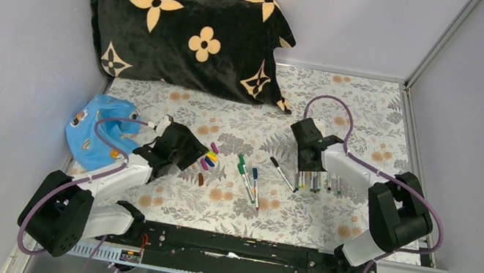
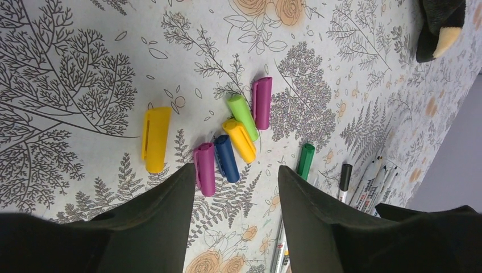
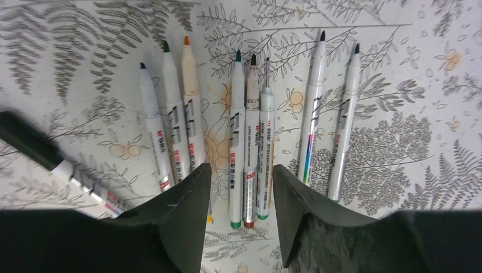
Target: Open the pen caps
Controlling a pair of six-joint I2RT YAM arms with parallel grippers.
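Note:
Several loose pen caps lie in a cluster on the floral cloth: yellow (image 2: pixel 155 138), purple (image 2: pixel 204 168), blue (image 2: pixel 227 158), yellow (image 2: pixel 240 140), green (image 2: pixel 243 116) and purple (image 2: pixel 261 102). My left gripper (image 2: pixel 236 170) is open and empty just above and before them; the top view shows it (image 1: pixel 193 152) beside the caps (image 1: pixel 210 155). A green-capped pen (image 2: pixel 306 160) and a black-capped pen (image 2: pixel 344 176) lie further right. My right gripper (image 3: pixel 240 169) is open and empty over a row of several uncapped pens (image 3: pixel 237 125). The black-capped pen (image 3: pixel 28 142) lies to its left.
A black pillow with tan flowers (image 1: pixel 189 35) lies at the back. A blue cloth item (image 1: pixel 95 130) sits at the left edge beside the left arm. A dark red cap (image 1: pixel 200 179) lies alone. A few capped pens (image 1: pixel 248 178) lie mid-table. Grey walls close in both sides.

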